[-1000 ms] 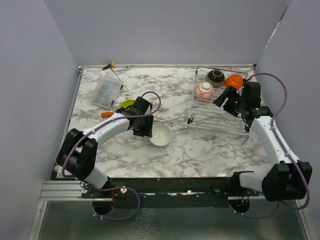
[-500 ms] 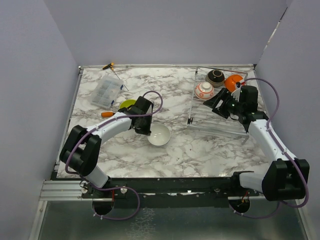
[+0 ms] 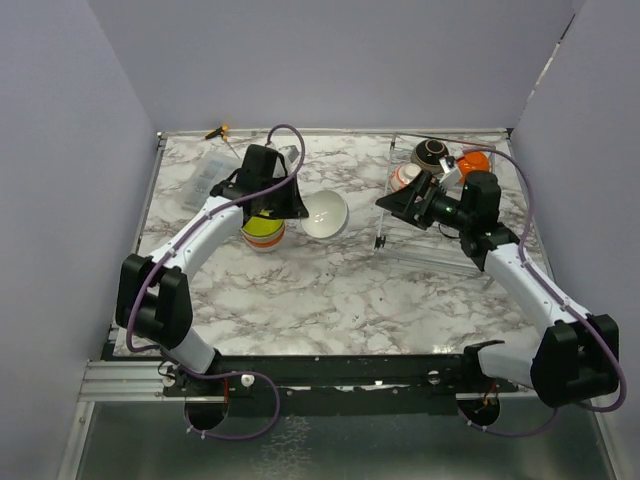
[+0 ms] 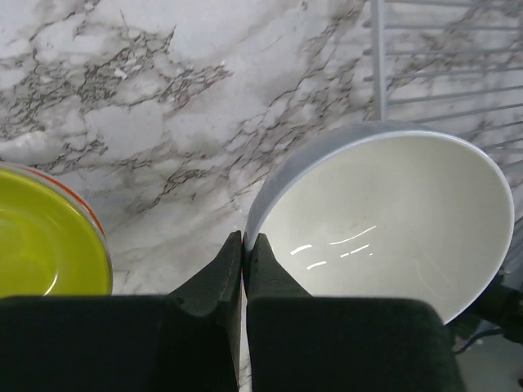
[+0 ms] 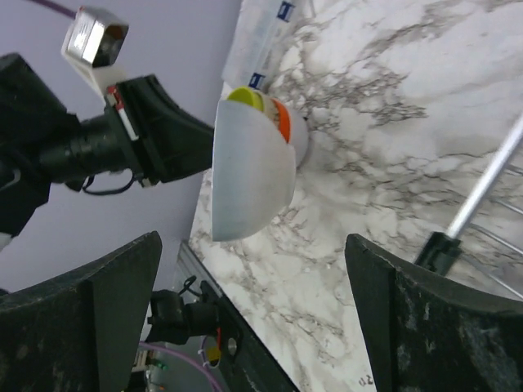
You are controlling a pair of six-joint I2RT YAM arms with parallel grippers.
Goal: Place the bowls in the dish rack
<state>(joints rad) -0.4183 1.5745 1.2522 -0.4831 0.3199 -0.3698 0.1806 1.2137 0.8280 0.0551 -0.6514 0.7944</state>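
Note:
My left gripper (image 3: 301, 207) is shut on the rim of a white bowl (image 3: 326, 213), holding it tilted above the table left of the dish rack (image 3: 440, 232). In the left wrist view the fingers (image 4: 221, 273) pinch the rim of the white bowl (image 4: 392, 220). My right gripper (image 3: 396, 205) stands open at the rack's left edge, facing that bowl (image 5: 249, 175), apart from it. A lime green bowl (image 3: 263, 226) sits nested in an orange-banded one on the table. In the rack lie a dark brown bowl (image 3: 432, 153), an orange bowl (image 3: 474, 161) and a white patterned bowl (image 3: 404, 176).
A clear plastic compartment box (image 3: 203, 181) lies at the back left, partly behind my left arm. A small orange-handled tool (image 3: 217, 131) lies by the back edge. Purple walls close in the table on three sides.
My left gripper shut on the white bowl's rim, lifted it and carried it toward the back of the table. My right gripper opened wide and swung left off the rack toward the bowl.

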